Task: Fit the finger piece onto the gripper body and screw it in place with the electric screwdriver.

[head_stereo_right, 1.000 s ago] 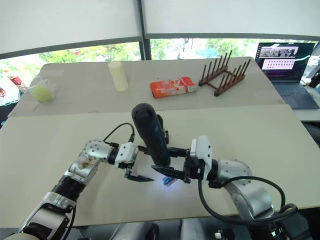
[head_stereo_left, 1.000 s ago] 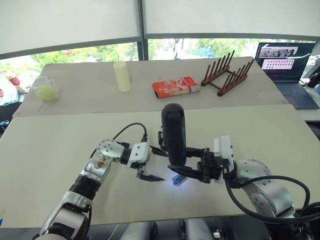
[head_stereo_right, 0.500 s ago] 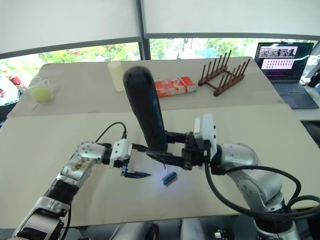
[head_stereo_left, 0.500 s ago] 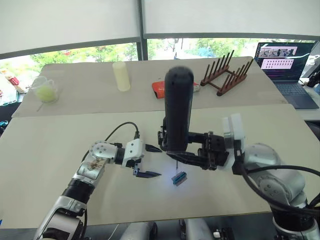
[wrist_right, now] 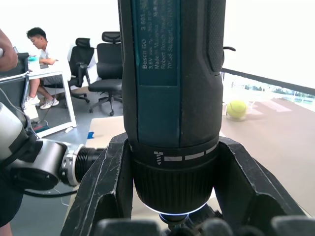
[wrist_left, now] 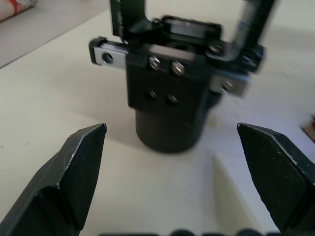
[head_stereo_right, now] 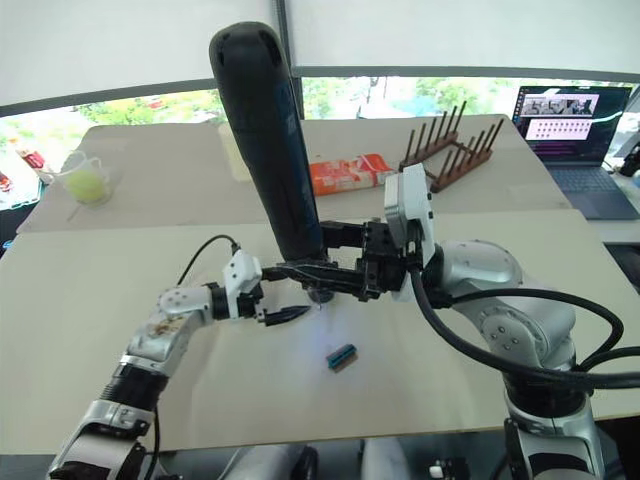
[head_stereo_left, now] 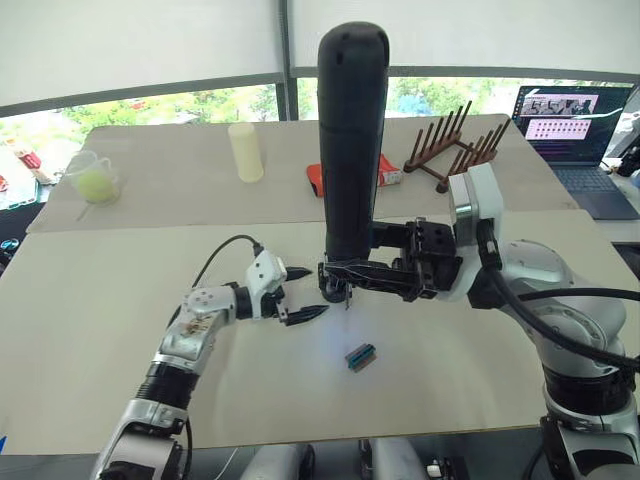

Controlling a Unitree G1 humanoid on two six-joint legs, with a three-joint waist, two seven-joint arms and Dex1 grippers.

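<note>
My right gripper is shut on the electric screwdriver, a thick dark cylinder held upright above the table's middle, bit end down with a light at its tip. The pads clamp its lower collar. Just beyond the open left gripper stands the gripper body, a black block on a round base with screws on its face. It lies between the spread fingertips without touching them. I cannot tell the finger piece apart from the dark parts on top of the body.
A small green-brown block lies on the table in front of the tool. On the far table are a wooden rack, a red carton, a pale cylinder, a cup with a yellow ball and a laptop.
The right gripper lifted the screwdriver well up, off the small block. The left gripper swung away from the block to face the body.
</note>
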